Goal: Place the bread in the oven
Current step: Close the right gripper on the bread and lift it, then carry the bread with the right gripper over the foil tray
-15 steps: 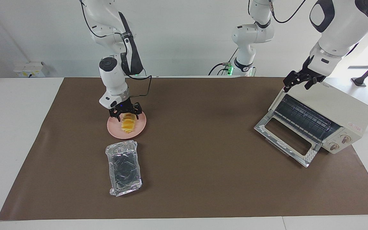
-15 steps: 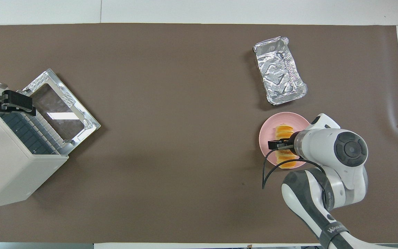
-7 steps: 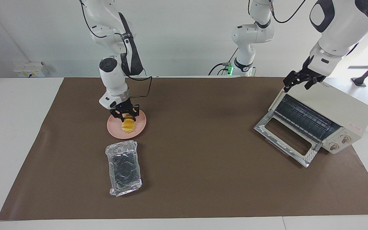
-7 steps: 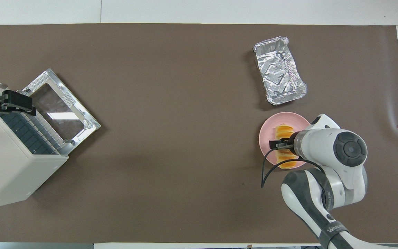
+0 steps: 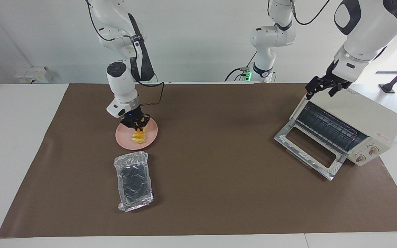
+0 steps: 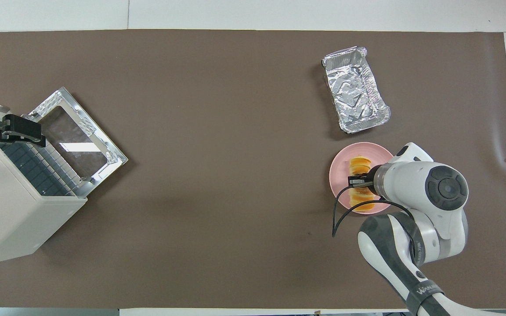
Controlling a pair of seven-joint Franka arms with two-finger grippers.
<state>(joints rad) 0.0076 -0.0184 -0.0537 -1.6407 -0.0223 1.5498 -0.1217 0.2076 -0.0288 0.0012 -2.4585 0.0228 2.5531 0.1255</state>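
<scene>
The bread [image 5: 138, 136], a ridged yellow-orange loaf, lies on a round pink plate [image 5: 122, 139] toward the right arm's end of the table. My right gripper [image 5: 135, 123] is down on the plate and shut on the loaf's middle; the overhead view shows the loaf [image 6: 359, 164] on the plate [image 6: 338, 175] with the gripper [image 6: 357, 181] across it. The cream-white oven [image 5: 364, 113] stands at the left arm's end with its glass door [image 5: 308, 144] dropped open and the rack showing. My left gripper [image 5: 321, 93] waits, open, over the oven's top front edge.
A crinkled silver foil tray [image 5: 133, 181] lies just farther from the robots than the plate, empty; it also shows in the overhead view [image 6: 355, 90]. A brown mat [image 5: 219, 165] covers the table between plate and oven.
My right gripper's fingers have closed from wide apart onto the bread. The left arm has not moved.
</scene>
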